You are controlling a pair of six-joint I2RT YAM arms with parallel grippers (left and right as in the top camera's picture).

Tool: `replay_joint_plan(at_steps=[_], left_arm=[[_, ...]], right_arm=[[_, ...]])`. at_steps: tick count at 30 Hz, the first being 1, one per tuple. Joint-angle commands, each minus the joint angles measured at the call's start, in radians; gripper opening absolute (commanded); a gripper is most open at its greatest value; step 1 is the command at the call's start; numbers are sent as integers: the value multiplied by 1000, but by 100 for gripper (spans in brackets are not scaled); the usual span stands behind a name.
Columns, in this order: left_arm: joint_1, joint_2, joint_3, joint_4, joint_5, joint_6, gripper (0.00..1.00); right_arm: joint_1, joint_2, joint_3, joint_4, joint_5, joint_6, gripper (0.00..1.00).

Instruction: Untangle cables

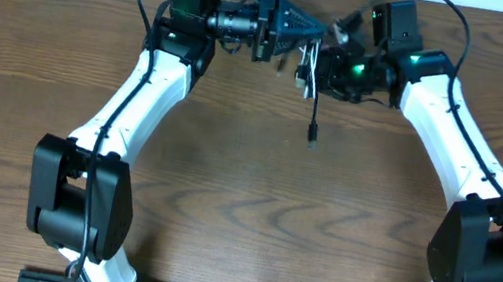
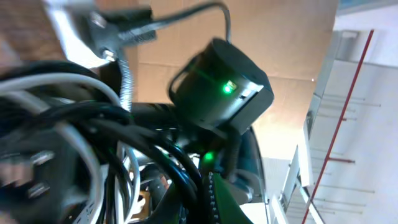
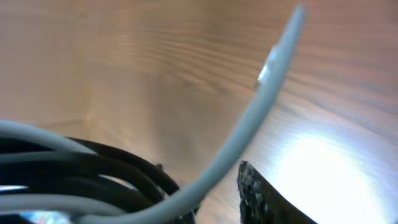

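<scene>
My left pincer (image 1: 310,37) and right pincer (image 1: 330,60) crowd the cables (image 1: 315,111) to part them — whether either grips, I cannot tell.

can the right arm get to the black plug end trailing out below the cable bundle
Probably yes: the black plug end hangs in the open above the table, just below the right gripper, with nothing around it. But that gripper looks busy at the cable bundle.
</scene>
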Motion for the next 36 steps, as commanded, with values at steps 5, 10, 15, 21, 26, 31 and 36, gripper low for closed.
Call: replay_joint_plan(at_steps=[5, 10, 15, 21, 26, 31, 36], left_arm=[[111, -20, 25, -101, 31, 325, 7], [115, -20, 25, -773, -241, 840, 7], [92, -19, 25, -1098, -687, 1028, 7], [36, -18, 25, -1127, -765, 1073, 7], [2, -6, 25, -1164, -908, 1073, 15], [7, -6, 25, -1158, -1013, 1073, 16], [37, -6, 25, -1154, -1197, 1073, 15]], right_arm=[[-85, 13, -10, -228, 442, -32, 30], [-86, 13, -10, -288, 463, -86, 29], [-57, 13, -10, -304, 465, -130, 29], [-2, 13, -10, -299, 507, -130, 34], [2, 13, -10, -277, 484, -135, 39], [2, 13, -10, -262, 456, -158, 42], [3, 13, -10, -266, 401, -183, 44]])
